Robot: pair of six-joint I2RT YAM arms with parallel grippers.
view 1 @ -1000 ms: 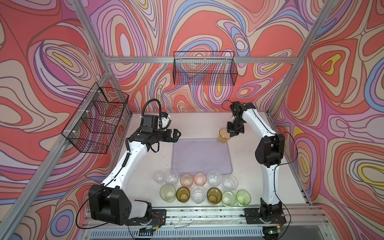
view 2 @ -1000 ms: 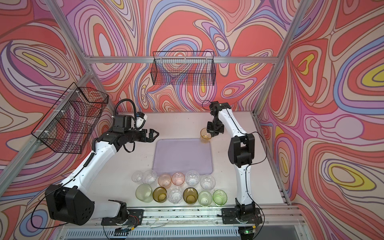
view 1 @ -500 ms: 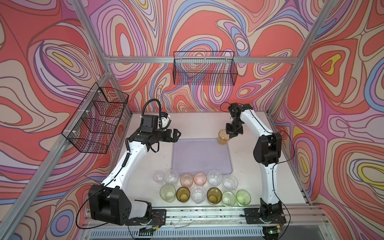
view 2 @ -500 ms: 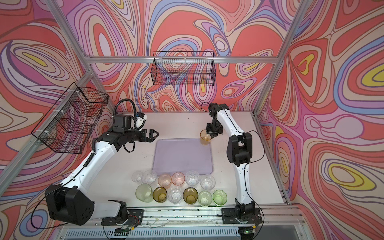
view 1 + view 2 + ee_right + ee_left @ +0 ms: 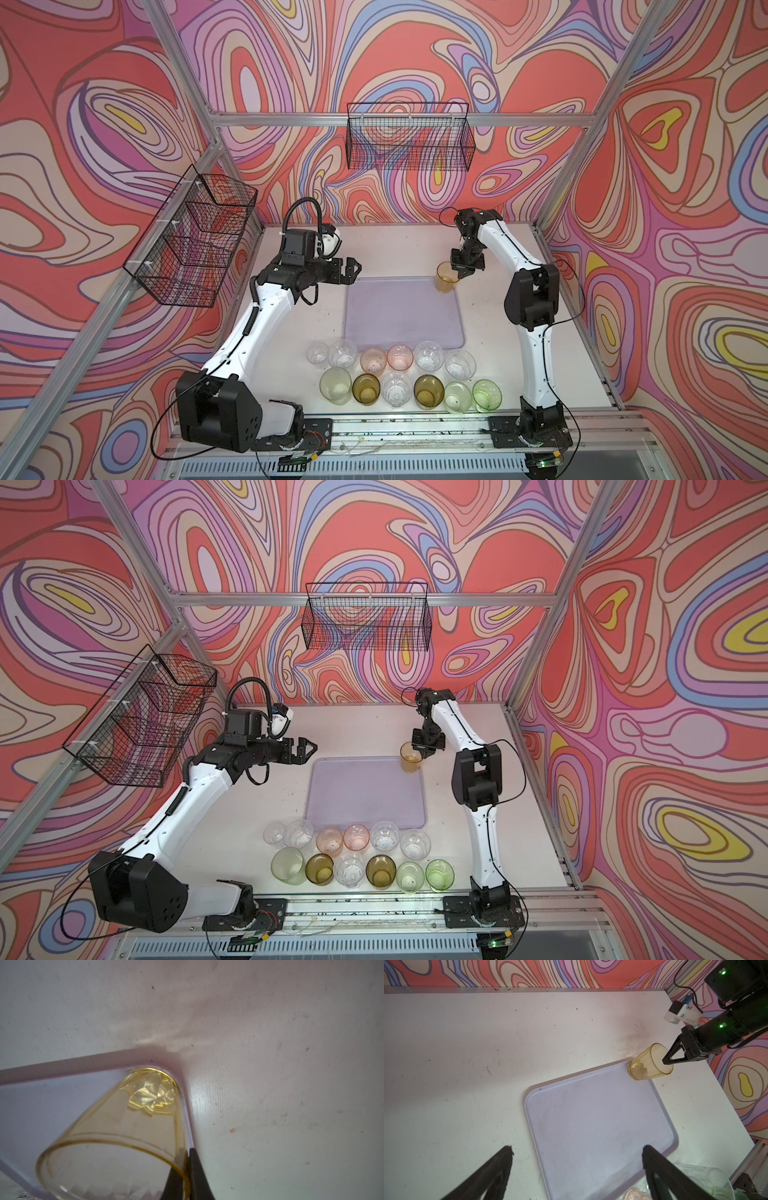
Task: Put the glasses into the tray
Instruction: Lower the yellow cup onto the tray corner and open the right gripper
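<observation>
Right hand (image 5: 460, 276), pinched shut on the rim of an amber glass (image 5: 445, 282), has lowered it slightly into the far right corner of the tray (image 5: 399, 316). Left hand (image 5: 354, 271) stays wide open, empty, beside the tray.

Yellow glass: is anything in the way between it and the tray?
No, nothing visible. The right gripper pinches the yellow glass by its rim, right at the far corner of the tray, which is bare there.

A long black wire basket (image 5: 409, 137) hangs from the back rail, a compartmented wire basket (image 5: 191, 243) from the left rail. The white bench (image 5: 395, 249) shows dark specks and scuffs.
</observation>
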